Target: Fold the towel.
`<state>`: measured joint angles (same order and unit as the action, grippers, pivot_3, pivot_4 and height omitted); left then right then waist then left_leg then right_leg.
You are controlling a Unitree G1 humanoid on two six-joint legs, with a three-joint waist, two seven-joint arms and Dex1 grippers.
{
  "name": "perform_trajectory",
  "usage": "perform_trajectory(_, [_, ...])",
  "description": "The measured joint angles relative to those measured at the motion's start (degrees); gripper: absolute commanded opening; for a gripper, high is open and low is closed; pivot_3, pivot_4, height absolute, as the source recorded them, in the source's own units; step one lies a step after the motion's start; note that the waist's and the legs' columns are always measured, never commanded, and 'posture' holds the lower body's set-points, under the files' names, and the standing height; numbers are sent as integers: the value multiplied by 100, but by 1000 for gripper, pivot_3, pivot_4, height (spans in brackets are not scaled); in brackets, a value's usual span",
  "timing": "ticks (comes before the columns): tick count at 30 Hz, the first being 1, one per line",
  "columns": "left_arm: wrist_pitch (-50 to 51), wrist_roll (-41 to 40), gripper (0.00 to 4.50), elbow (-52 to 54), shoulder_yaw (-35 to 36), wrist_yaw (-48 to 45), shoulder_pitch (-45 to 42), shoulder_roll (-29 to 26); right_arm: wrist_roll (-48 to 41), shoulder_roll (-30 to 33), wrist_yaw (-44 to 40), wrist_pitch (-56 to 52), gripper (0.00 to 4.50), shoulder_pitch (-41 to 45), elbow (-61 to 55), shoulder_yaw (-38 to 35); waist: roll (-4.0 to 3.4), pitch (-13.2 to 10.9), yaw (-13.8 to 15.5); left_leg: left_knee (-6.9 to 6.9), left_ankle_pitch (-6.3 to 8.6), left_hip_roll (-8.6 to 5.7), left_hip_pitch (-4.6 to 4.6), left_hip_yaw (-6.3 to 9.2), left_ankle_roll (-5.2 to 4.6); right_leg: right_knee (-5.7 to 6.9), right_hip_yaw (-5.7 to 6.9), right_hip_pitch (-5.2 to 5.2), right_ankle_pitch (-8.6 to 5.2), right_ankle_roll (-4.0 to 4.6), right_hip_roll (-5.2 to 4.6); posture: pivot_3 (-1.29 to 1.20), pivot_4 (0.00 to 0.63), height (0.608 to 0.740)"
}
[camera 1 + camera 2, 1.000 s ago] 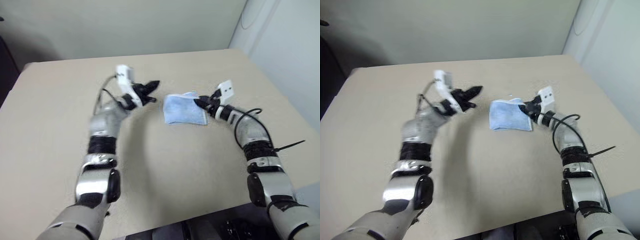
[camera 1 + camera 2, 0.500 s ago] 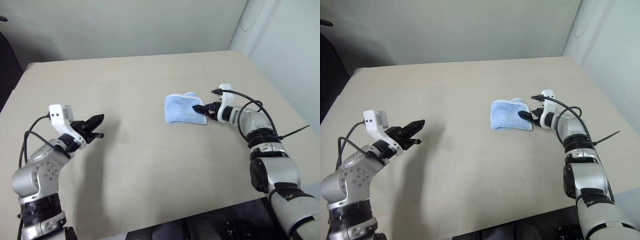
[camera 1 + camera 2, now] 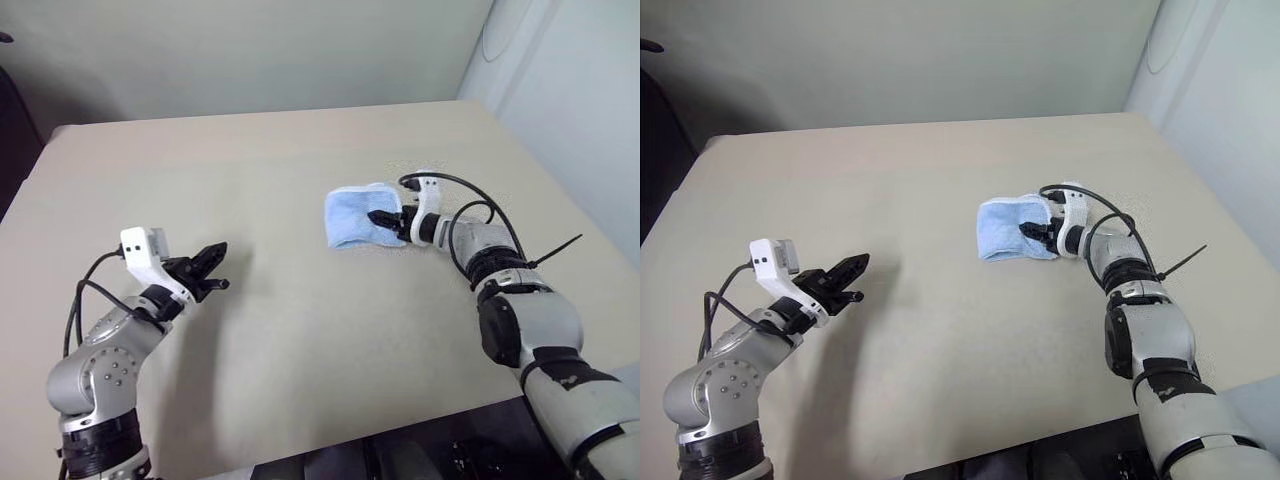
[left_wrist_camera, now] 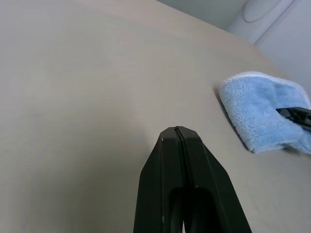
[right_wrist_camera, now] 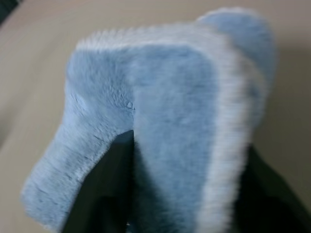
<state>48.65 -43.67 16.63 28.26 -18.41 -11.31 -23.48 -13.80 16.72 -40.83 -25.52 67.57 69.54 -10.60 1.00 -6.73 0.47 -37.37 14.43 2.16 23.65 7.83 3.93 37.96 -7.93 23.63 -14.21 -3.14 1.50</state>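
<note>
Two grippers to watch, and your left gripper (image 3: 218, 268) is the nearer one: it hangs low over the near-left part of the table (image 3: 300, 330), well apart from the cloth, its two black fingers (image 4: 181, 160) pressed flat together with nothing between them (you can see the seam where they meet in the left wrist view). Bare tan tabletop lies under it and ahead of it.

Look farther out and to the right, and you find the towel (image 3: 358, 215), a light-blue terry bundle folded into a small thick pad with its white hem (image 5: 228, 121) running along one edge. It sits on the table's far-right part. Your right gripper (image 3: 1036, 233) is at the towel's right edge, and the right wrist view shows a layer of blue pile with the hem between its two dark fingers (image 5: 104, 194), which stand partly apart, one on each side of the cloth.
</note>
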Motion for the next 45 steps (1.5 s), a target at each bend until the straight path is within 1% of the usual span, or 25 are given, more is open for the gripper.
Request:
perform_trajectory(4, [-6,-3,0,-1,-61,60,11,101,-281,283,110,-440,23,4,-12,-457,0,0,11,-2,0,0,-1,-3,1,1,-1,-1,0,0,0,0,150,740])
perform_trajectory(7, [-18,1,0,-9,-200,107,-3,157,-598,549,461,-711,5,3,-40,-925,0,0,24,-3,0,0,0,-4,1,1,-2,-2,0,0,0,0,150,740])
perform_trajectory(8, [-20,0,0,-13,-238,109,-21,170,-776,683,671,-776,5,3,-50,-1185,0,0,35,-4,-1,-1,0,-3,1,2,-1,-3,0,0,0,0,150,740])
perform_trajectory(10, [-26,-1,0,-21,-257,109,-48,170,-1130,1034,1137,-872,5,2,-77,-1701,0,0,67,-4,-1,-1,0,-5,1,1,-2,-4,0,0,-1,0,150,740])
perform_trajectory(13, [-60,-1,0,-54,-261,110,-96,173,-1442,1594,1660,-862,5,-59,-307,-2274,0,0,91,-4,0,-1,-2,-8,1,2,-3,-4,0,0,-1,0,150,740])
perform_trajectory(17, [-73,14,0,-203,-410,109,-192,218,-1636,2069,2326,-692,5,-284,-514,-2734,0,0,72,3,0,2,-31,-15,-1,5,-14,-24,0,-1,-1,0,150,740])
perform_trajectory(20, [-90,34,0,-356,-565,106,-354,257,-1641,2100,2854,-511,5,-449,-478,-2876,0,0,33,11,8,3,-63,-19,-14,5,-21,-47,0,-1,-1,0,150,740])
perform_trajectory(21, [-112,38,0,-377,-627,101,-408,275,-1640,2085,2990,-464,5,-509,-460,-2893,0,0,18,12,20,3,-66,-22,-36,5,-25,-47,0,-2,-1,0,150,740])
perform_trajectory(23, [-149,49,0,-467,-703,100,-513,315,-1625,1986,3297,-335,5,-629,-429,-2910,0,0,-19,13,22,3,-71,-24,-40,5,-27,-48,0,-3,-1,0,150,740])
perform_trajectory(25, [-201,54,0,-514,-780,101,-551,339,-1524,1886,3470,-235,5,-767,-380,-2791,0,0,-52,18,21,3,-71,-26,-37,1,-28,-46,-1,-5,-1,0,150,740])
perform_trajectory(27, [-224,56,0,-540,-812,100,-543,341,-1329,1814,3484,-200,5,-861,-381,-2521,0,0,-73,20,20,4,-70,-29,-35,0,-30,-41,-2,-6,-1,0,150,740])
perform_trajectory(28, [-242,55,0,-540,-819,99,-537,342,-1256,1801,3483,-202,590,-872,-381,-2410,-1,0,-82,23,20,3,-70,-31,-35,-2,-32,-40,-2,-6,-1,0,150,740])
perform_trajectory(33, [-341,50,0,-539,-819,99,-372,365,-1181,1819,3419,-293,2204,-870,-418,-2245,-1,0,-84,23,21,3,-70,-32,-38,-4,-33,-42,-3,-7,-3,0,150,740])
perform_trajectory(35, [-359,44,0,-538,-819,103,-319,419,-1181,1862,3406,-363,3024,-870,-431,-2231,0,0,-80,22,22,3,-70,-32,-40,-4,-33,-43,-3,-7,-4,0,150,740])
perform_trajectory(39, [-385,25,0,-528,-797,123,-298,439,-1130,2001,3407,-390,4411,-873,-549,-2155,-1,0,-37,20,29,1,-70,-31,-52,-3,-30,-46,-3,-7,-7,0,150,740])
perform_trajectory(41, [-387,16,0,-526,-791,126,-287,438,-1056,2067,3409,-371,4463,-911,-684,-2048,-1,0,-35,20,29,1,-70,-32,-51,-4,-29,-46,-3,-7,-7,0,150,740])
perform_trajectory(45, [-395,9,0,-439,-756,122,-147,422,-680,2245,3401,-27,4463,-1380,-1300,-1685,-1,0,-25,22,28,1,-70,-32,-50,-5,-27,-46,-3,-7,-8,0,150,740])
